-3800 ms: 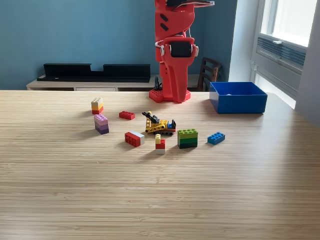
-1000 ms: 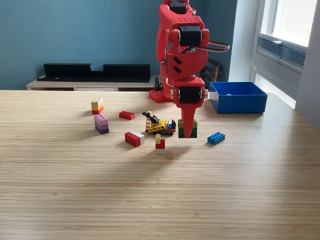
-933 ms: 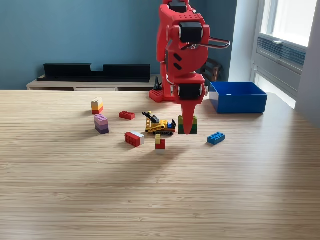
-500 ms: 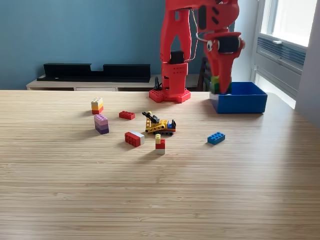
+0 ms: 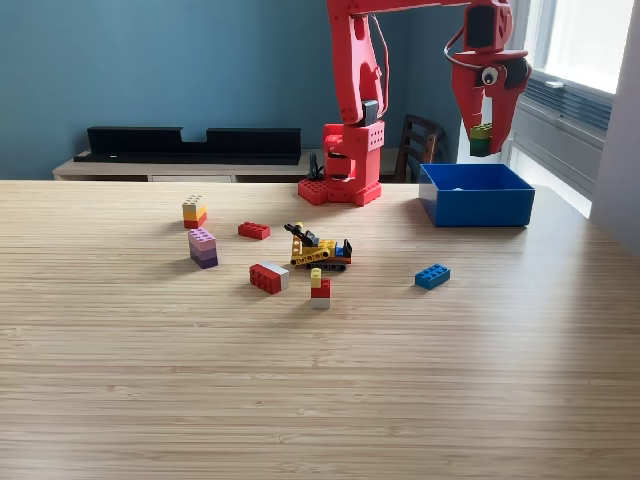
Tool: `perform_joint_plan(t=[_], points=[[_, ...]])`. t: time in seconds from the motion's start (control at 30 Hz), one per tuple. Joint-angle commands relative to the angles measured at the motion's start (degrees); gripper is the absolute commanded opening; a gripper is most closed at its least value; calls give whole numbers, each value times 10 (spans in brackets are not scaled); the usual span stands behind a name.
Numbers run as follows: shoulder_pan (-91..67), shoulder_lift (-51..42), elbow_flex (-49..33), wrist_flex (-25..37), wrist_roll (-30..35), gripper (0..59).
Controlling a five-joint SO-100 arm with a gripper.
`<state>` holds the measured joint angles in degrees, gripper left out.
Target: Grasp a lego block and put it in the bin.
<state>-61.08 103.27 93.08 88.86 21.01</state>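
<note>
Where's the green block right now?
The green block is in the air at the exterior view's upper right, shut in the gripper above the blue bin, not yet released.

A room with a blue wall and a big wooden table

The blue wall (image 5: pixel 150 60) is at the back. A low pale shelf (image 5: pixel 150 168) holds long black boxes (image 5: pixel 190 142). A bright window (image 5: pixel 585 40) is on the exterior view's right. The wooden table (image 5: pixel 300 390) looks light and stripy.
</note>
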Motion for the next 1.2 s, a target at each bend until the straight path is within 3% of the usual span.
perform_joint_plan(t=[0.03,0.37,0.57,0.67,0.77,0.87,0.93,1.2], points=[[-81,40,17,5,-2,0],[-157,40,25,5,-20,20],[-165,40,23,6,-40,330],[-170,40,24,6,-41,372],[-168,44,23,6,-39,306],[-154,45,16,6,-34,87],[-124,45,7,6,-29,6],[72,48,-12,12,-15,0]])
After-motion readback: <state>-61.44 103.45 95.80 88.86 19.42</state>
